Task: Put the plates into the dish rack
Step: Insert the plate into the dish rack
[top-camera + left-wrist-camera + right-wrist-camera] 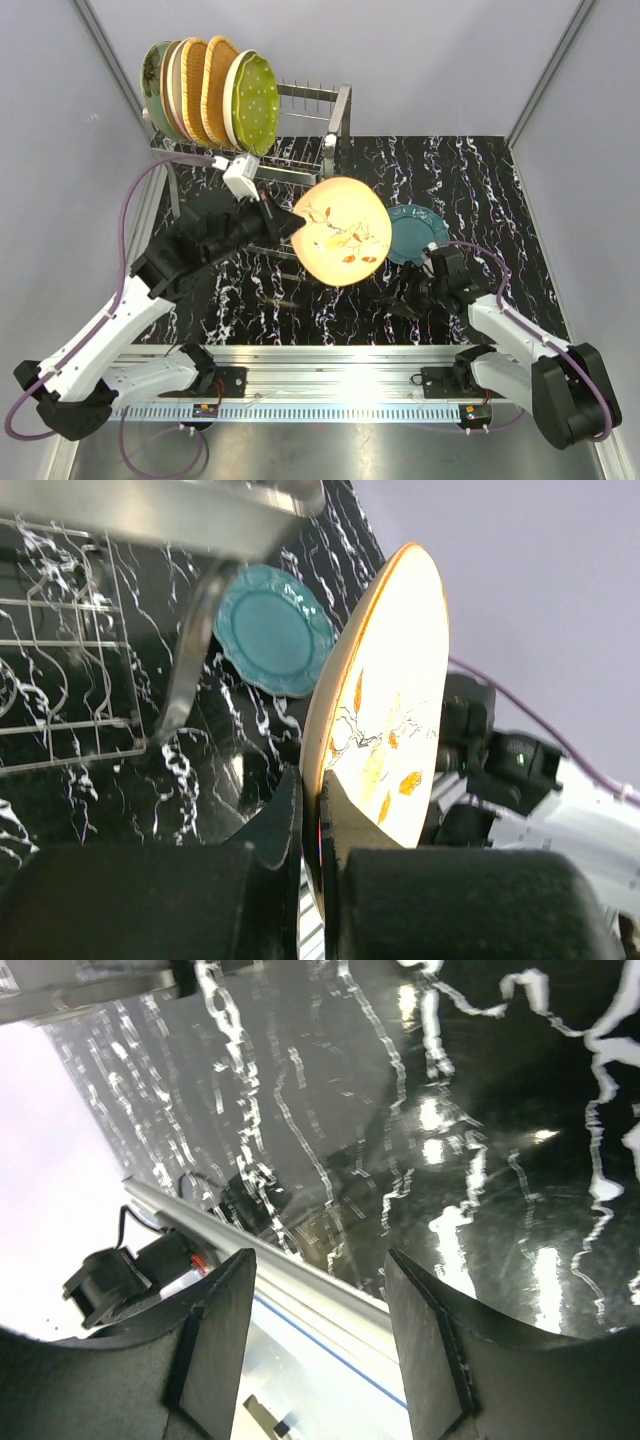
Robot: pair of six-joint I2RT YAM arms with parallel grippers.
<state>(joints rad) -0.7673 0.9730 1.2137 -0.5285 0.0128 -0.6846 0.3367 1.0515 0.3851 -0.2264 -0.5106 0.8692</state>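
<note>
Left pincer (312,815) clamped on rim of floral plate (385,700), right pincer (320,1270) open, empty

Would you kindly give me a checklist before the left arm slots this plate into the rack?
1. Grip: left jaws shut on floral plate rim: ok.
2. Free prongs on rack right of racked plates: ok.
3. Other arm: right jaws open, empty, near table: ok.
4. Remaining teal plate flat on table, clear of rack: ok.
5. Held plate lined up with a slot: not ok, short of the prongs.
</note>
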